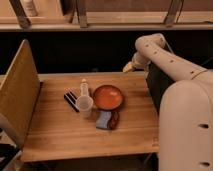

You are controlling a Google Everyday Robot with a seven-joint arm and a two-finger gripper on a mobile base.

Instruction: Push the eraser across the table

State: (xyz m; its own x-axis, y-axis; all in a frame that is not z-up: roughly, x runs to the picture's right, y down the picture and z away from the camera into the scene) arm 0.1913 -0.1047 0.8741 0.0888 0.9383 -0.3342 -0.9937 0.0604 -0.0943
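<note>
Closest to the camera is the thick white casing of my arm, filling the lower right of the view, to the right of the orange plate and past the edge of the table. From there the arm rises, bends and reaches back down, so my end effector sits beyond the plate and a little to its right, near the table's far edge. It is well apart from everything standing on the table. Whether it is spread or pressed together I cannot tell.

The eraser, a flat black block with pale stripes, lies on the table to the left of the plate, set at a slant. A clear cup stands upright between the eraser and the plate, just beside the plate's left rim. A small pale bottle stands right behind the cup. On the plate's near side lies a blue-and-brown pad, close against its rim. Far to the plate's left, an upright wooden panel closes off that side of the table.
</note>
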